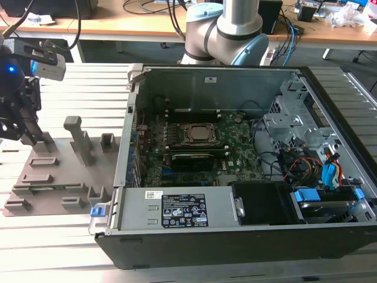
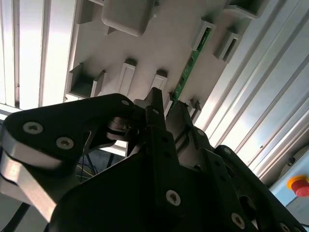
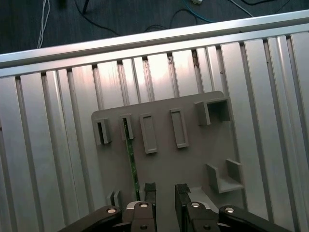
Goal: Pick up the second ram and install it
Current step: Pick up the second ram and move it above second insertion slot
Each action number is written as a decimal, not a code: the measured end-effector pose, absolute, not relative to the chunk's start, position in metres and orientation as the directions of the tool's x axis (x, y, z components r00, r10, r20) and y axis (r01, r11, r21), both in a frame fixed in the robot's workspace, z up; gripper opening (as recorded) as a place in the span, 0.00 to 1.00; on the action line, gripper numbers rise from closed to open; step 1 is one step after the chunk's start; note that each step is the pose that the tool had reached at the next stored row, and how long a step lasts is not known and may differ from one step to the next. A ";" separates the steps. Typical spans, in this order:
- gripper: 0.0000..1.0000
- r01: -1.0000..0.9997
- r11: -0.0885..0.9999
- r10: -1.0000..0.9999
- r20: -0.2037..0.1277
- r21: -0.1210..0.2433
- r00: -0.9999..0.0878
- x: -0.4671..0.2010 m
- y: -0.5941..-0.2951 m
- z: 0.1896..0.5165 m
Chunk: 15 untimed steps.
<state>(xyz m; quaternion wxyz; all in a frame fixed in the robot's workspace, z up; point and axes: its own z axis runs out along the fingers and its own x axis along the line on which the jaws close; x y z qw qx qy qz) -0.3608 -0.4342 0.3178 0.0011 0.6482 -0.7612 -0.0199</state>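
**A:** Why is the computer case lying flat with its side open?

**B:** I'd judge it's so the motherboard faces upward and a part can be pressed in from above. The case rests on the slatted table. The grey fixture tray sits just beside it, toward the exterior view's left.

**A:** What are the tray's upright blocks for?

**B:** They keep parts in fixed spots. In the first wrist view the second ram stands on its long edge in the tray. That leaves its thin top edge free to be pinched.

**A:** Does the gripper have it?

**B:** No. It hovers over the tray with its fingers parted and only bare tray between them. The green stick runs just beside one finger and is seated in the tray, not yet lifted.
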 end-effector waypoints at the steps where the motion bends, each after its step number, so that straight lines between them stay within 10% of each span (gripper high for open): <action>1: 0.30 -0.987 0.159 -0.987 -0.024 0.032 -0.160 -0.361 -0.434 0.315; 15: 0.30 -0.987 0.159 -0.987 -0.024 0.032 -0.160 -0.360 -0.451 0.298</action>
